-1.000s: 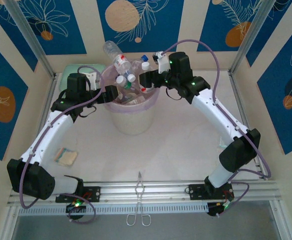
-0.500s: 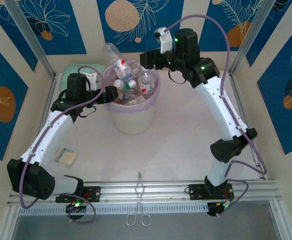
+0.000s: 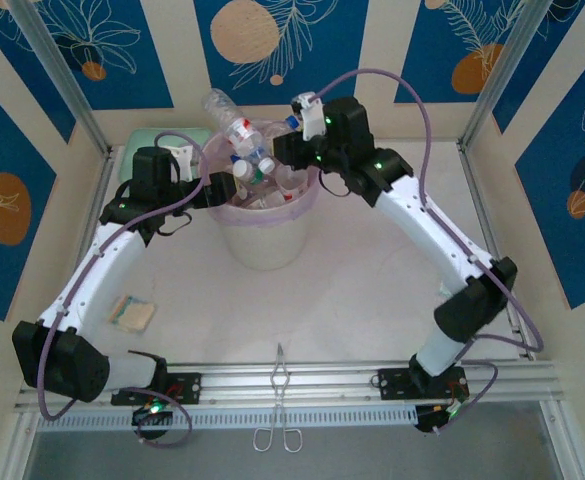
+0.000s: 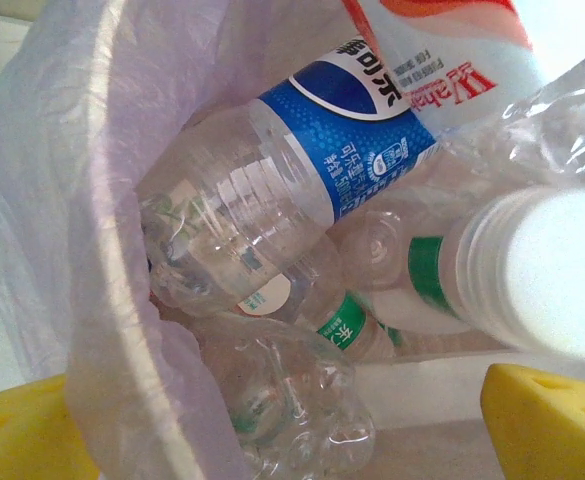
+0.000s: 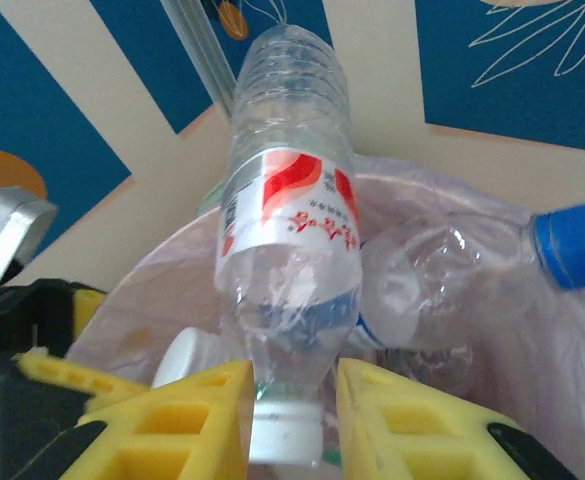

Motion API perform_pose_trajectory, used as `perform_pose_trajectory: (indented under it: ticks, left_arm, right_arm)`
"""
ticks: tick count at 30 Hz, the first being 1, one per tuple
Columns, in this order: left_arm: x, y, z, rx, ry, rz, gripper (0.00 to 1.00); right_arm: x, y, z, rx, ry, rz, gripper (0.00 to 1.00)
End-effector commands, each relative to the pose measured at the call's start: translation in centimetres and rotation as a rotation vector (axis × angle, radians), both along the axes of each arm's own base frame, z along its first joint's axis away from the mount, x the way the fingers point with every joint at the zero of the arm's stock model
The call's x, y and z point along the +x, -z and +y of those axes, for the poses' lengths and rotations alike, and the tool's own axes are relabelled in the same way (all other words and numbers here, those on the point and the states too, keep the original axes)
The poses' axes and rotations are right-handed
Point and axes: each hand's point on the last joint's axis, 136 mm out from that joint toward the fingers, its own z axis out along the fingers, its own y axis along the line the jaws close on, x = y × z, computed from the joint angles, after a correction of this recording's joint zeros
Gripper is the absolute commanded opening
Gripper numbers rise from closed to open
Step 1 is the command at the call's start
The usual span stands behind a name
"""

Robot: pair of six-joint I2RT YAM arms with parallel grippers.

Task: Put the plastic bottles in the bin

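— None of the plastic bottles [image 3: 257,170] lie loose on the counter [image 3: 372,290], then?

— None that I can find. The bare counter carries a sponge [image 3: 132,313] near its left edge and little else. Tongs [image 3: 279,400] rest on the rail at the near edge. The bottles are heaped in the bin [image 3: 262,245], which stands toward the far edge, left of middle, beside the mint-green case [image 3: 157,140] in the far-left corner.

— So it's finished?

— Almost, I'd judge. One red-labelled bottle [image 5: 287,200] stands cap-down on the heap, its body well above the rim. It needs pressing lower.

— Who has it?

— Neither claw; the right one is only close to it. Its yellow fingers [image 5: 227,390] are drawn nearly together and stand just short of the bottle's neck, not pinching it.

— And the left claw [image 4: 272,400]?

— Spread wide and holding nothing. It hangs over the left side of the bin's mouth, looking down on a blue-labelled bottle [image 4: 312,150] inside the lilac liner [image 4: 82,200].
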Motion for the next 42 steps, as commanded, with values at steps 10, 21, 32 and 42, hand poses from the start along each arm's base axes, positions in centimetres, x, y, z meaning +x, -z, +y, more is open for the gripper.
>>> perform_pose_trajectory:
  ticks: [10,21,32,42]
  left_arm:
    - [-1.4,-7.2,-1.2,-0.076,0.093,-0.143,0.94]
    - [1.6,-14.5,-0.4,-0.058,0.038,-0.267,1.00]
    - [12.2,-12.7,0.9,0.084,-0.125,-0.284,1.00]
    - [16.3,-9.7,-0.1,0.069,-0.118,-0.234,1.00]
  right_arm:
    - [0.0,3.7,-2.0,-0.073,0.043,0.170,0.57]
    - [-0.2,-2.4,-3.2,-0.012,0.033,0.059,0.77]
    - [-2.4,-3.7,-5.2,0.022,0.044,0.049,0.82]
    - [-3.1,-2.6,-7.1,0.027,0.087,0.076,0.82]
